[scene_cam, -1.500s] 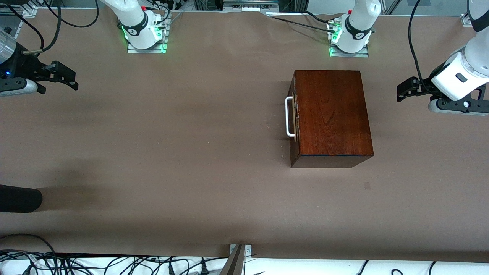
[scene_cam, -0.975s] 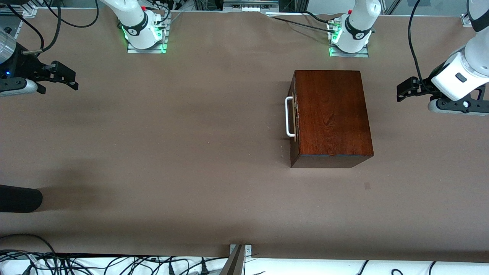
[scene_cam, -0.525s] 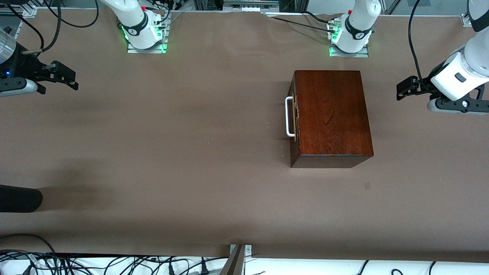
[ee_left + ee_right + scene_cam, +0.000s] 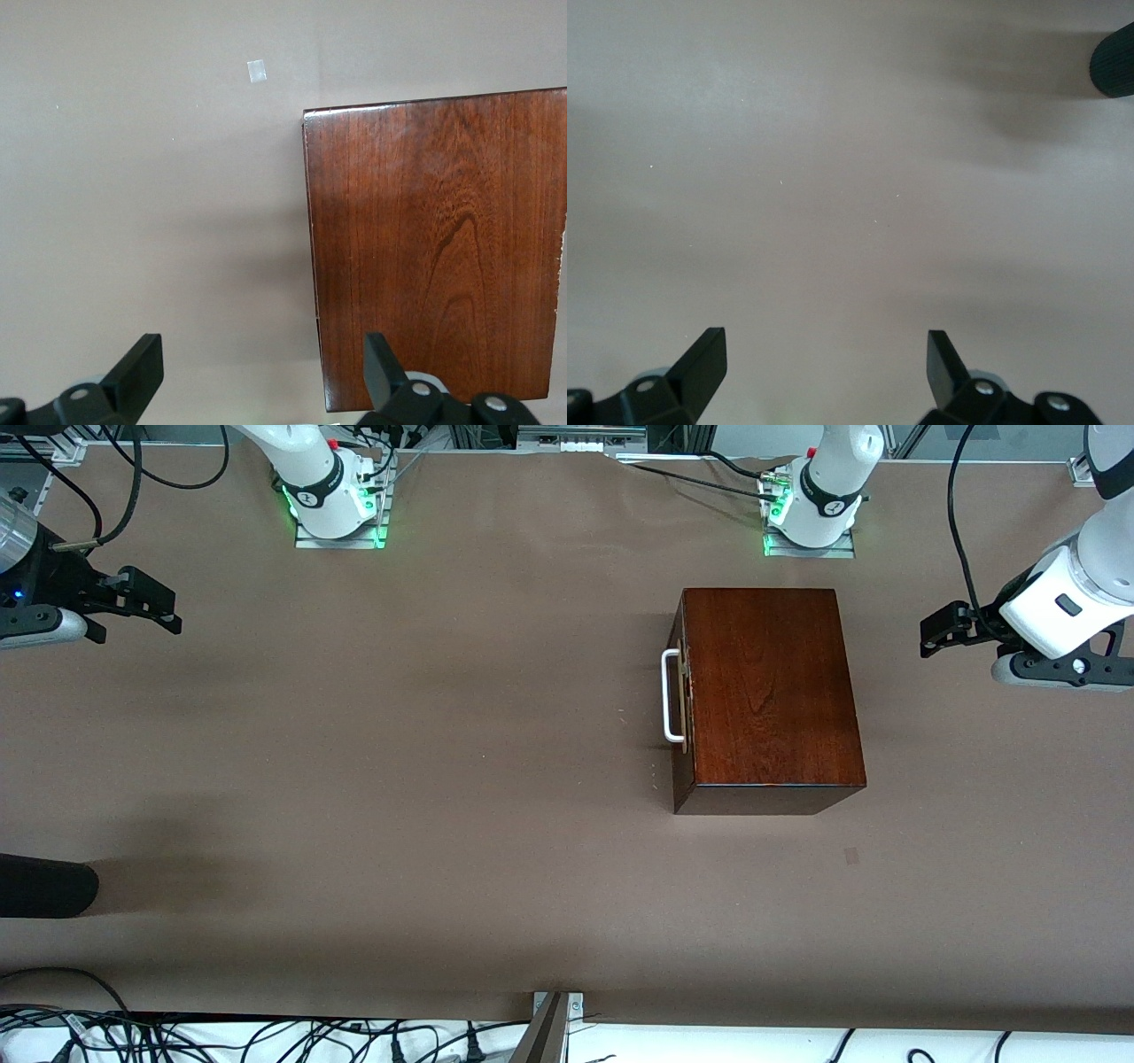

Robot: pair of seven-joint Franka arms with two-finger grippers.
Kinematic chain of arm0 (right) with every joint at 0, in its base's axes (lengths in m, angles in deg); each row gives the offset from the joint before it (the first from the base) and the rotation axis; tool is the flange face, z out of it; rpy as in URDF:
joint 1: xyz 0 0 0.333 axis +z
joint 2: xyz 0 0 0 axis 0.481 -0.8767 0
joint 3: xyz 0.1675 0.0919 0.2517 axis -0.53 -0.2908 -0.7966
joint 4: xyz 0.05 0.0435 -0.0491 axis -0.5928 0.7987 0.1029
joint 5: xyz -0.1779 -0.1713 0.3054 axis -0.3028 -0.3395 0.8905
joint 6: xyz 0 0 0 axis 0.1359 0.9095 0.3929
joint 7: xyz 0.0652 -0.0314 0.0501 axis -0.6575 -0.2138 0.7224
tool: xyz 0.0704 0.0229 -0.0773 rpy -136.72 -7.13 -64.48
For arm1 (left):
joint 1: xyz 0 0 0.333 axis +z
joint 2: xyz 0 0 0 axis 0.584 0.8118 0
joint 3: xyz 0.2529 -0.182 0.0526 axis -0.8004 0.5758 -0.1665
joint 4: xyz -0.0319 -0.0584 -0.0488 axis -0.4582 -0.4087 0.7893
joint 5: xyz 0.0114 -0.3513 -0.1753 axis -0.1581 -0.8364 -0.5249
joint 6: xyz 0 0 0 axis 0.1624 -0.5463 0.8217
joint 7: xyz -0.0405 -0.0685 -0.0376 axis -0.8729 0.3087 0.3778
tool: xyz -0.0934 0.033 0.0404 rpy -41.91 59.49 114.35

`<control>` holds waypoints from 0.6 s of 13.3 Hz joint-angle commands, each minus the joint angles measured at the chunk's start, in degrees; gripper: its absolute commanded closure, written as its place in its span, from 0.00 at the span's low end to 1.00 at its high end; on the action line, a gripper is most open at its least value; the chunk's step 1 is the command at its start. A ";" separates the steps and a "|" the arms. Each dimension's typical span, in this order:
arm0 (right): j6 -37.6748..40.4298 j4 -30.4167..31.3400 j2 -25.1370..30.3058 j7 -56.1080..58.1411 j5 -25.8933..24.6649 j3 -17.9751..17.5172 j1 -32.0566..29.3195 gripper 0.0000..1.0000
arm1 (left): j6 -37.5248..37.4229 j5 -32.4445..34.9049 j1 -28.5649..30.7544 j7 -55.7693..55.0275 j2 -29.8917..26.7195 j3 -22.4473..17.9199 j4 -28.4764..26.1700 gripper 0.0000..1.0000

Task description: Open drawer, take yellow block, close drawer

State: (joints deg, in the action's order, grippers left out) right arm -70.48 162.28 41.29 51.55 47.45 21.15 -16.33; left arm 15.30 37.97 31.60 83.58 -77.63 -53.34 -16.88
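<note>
At the right arm's end of the table, the right gripper (image 4: 164, 611) is hanging up in the air over bare cloth, fingers spread wide w/ nothing between them, exactly as in the shots from a second ago; that arm is waiting. Moving across, the brown table cover (image 4: 443, 779) is lying flat and matte, lightly creased, w/ soft shadows and a dark rounded object (image 4: 44, 886) poking in at the edge nearest the front camera. Next, the drawer (image 4: 680, 700) is sitting fully shut in the wooden box (image 4: 771, 691), its white bar handle (image 4: 670, 695) facing toward the right arm's end; nothing on it is shifting vs. earlier frames. No sign of the yellow block, presumably inside the shut drawer, so can't confirm. Past the box, the left gripper (image 4: 935, 629) is hovering over the cloth beside the box's back, also wide open and empty; it is holding still, approx. no net change. Meaning: task isn't started yet, opening step is still pending. Along the top edge, both arm bases (image 4: 337, 500) are glowing green, w/ cables and metal framing around the table.
</note>
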 commanded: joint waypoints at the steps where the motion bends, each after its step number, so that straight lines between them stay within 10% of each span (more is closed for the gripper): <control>1: 0.92 -1.13 -0.14 0.25 0.96 0.07 -0.11 0.00 | -1.56 0.64 0.00 0.90 1.17 -0.10 2.41 0.00; 8: 0.92 -1.13 -0.23 0.25 0.96 0.16 -0.20 0.00 | -1.91 0.46 -0.78 0.46 1.08 0.07 3.02 0.00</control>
State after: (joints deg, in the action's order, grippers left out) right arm -70.48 162.28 41.29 51.55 47.46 21.16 -16.33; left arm 15.29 37.97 31.57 83.58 -77.63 -53.28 -16.83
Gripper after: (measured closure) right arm 0.000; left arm 0.000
